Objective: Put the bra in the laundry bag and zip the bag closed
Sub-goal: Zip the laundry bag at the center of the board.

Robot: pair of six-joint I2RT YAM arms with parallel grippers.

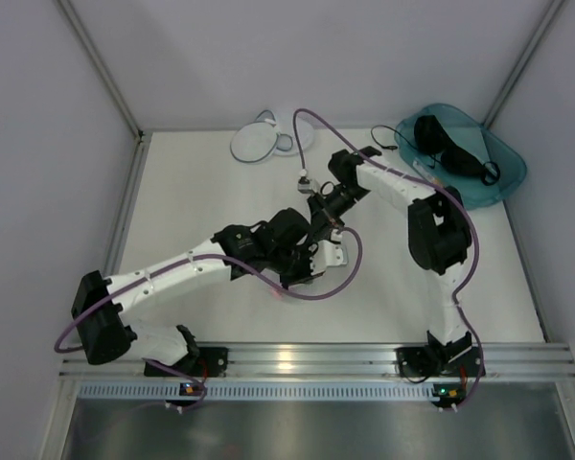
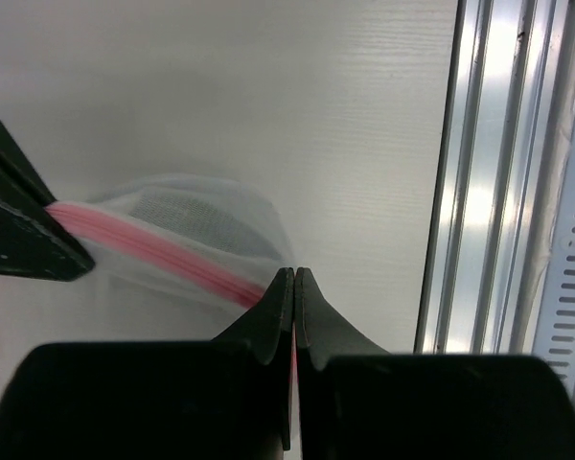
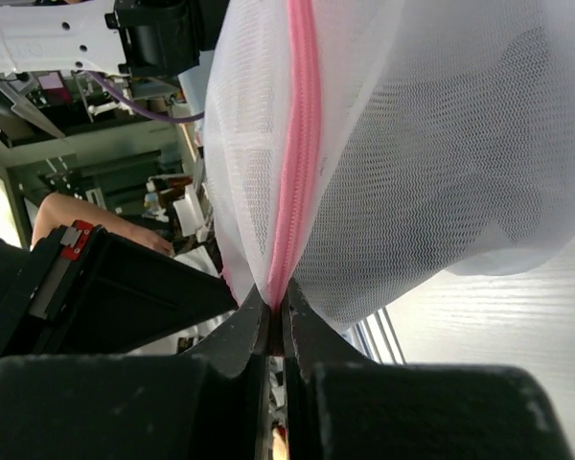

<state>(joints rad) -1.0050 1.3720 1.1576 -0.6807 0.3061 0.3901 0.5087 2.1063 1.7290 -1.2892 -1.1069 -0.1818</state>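
Observation:
Both grippers meet at the middle of the table, shut on the white mesh laundry bag with a pink zip (image 3: pixel 297 144). My left gripper (image 2: pixel 294 273) pinches the pink zip band (image 2: pixel 153 251) at its fingertips. The tips of my right gripper (image 3: pixel 277 292) clamp the same zip where it runs down into them. A dim grey shape shows through that bag's mesh (image 3: pixel 479 144). Another item, round and white with a thin grey rim, lies at the back of the table, apart from both arms. The black bra (image 1: pixel 448 149) lies in the teal bin.
The teal plastic bin (image 1: pixel 508 177) stands at the back right corner. White walls close the table on the left, back and right. An aluminium rail (image 2: pixel 503 192) runs along the near edge by the arm bases. Purple cables loop over both arms.

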